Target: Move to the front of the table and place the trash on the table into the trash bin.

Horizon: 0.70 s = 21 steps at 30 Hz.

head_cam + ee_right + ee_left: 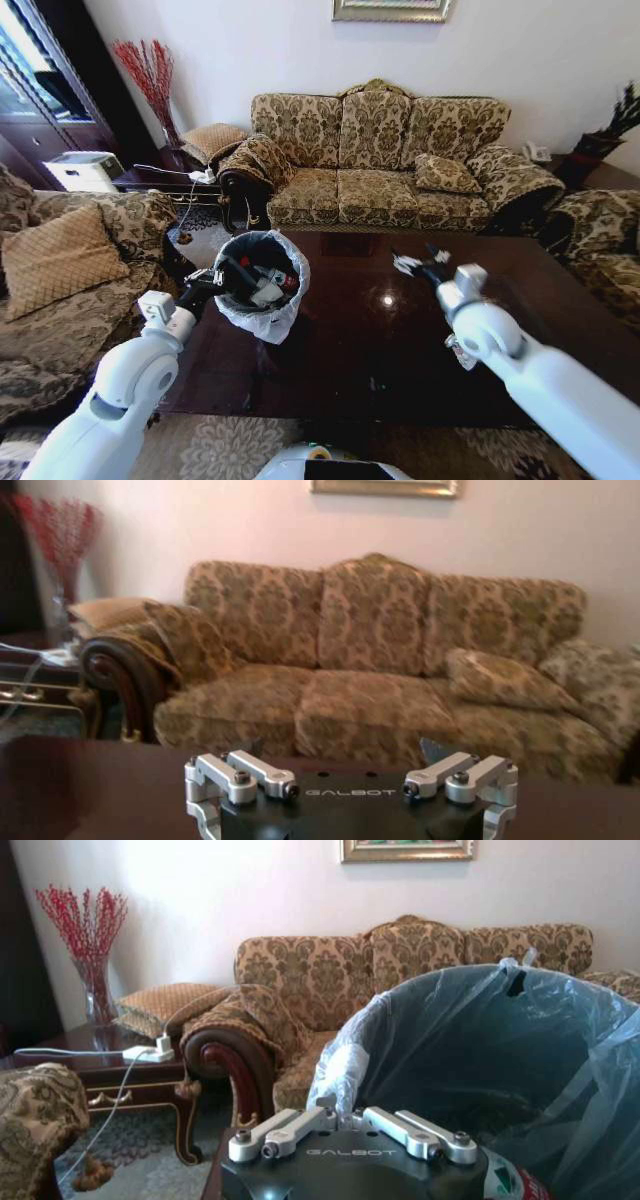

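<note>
The trash bin [290, 252], black inside with a translucent bag over its rim, stands at the left edge of the dark glossy table [380, 340]. My left gripper [245, 278] reaches over the bin's mouth and is shut above a small clear bottle with a red label [275, 288]. In the left wrist view the bag-lined bin [480, 1065] looms just ahead, and the bottle's label [510, 1181] pokes out beside the gripper body. My right gripper [418, 260] hovers over the middle of the table top, open, with nothing between its fingers.
A patterned sofa [380, 160] runs along the table's far side. Armchairs stand at the left [70, 270] and right [600, 250]. A small dark side table [160, 180] with a white charger and cable sits at the back left.
</note>
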Tool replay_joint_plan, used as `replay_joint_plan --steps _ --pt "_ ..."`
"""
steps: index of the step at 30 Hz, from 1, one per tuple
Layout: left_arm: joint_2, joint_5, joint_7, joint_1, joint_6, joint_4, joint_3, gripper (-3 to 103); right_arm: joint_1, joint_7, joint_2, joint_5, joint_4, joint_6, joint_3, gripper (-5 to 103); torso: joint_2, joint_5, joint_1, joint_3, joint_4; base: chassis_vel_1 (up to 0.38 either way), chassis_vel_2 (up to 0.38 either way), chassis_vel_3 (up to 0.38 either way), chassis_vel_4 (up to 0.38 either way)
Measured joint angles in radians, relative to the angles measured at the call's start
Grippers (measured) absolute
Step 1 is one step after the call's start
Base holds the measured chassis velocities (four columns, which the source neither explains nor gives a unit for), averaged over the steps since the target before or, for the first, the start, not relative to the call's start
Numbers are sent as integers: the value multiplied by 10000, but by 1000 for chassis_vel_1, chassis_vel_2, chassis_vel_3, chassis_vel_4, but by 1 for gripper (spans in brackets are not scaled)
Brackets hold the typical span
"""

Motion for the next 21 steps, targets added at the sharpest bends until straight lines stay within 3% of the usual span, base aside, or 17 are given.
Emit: replay_joint_plan --steps 1,4,10,21 --pt "0 0 0 0 0 0 0 1 0 0 0 0 0 0 0 100 0 0 0 0 0 0 0 0 0" --pt "-19 79 -9 56 -58 1 -21 1 -1637 -622 887 -948 79 200 1131 100 0 -1 0 1 -1 0 0 0 0" --pt "-52 155 -23 71 -62 -58 30 1 -3272 -1522 2112 -1856 -100 760 2077 100 0 -2 0 0 1 -37 -49 52 44" --pt "-221 409 4 170 -35 -257 283 1 -4189 -2105 3085 -2352 -444 1393 2591 100 0 1 3 2 -1 -154 -155 162 133"
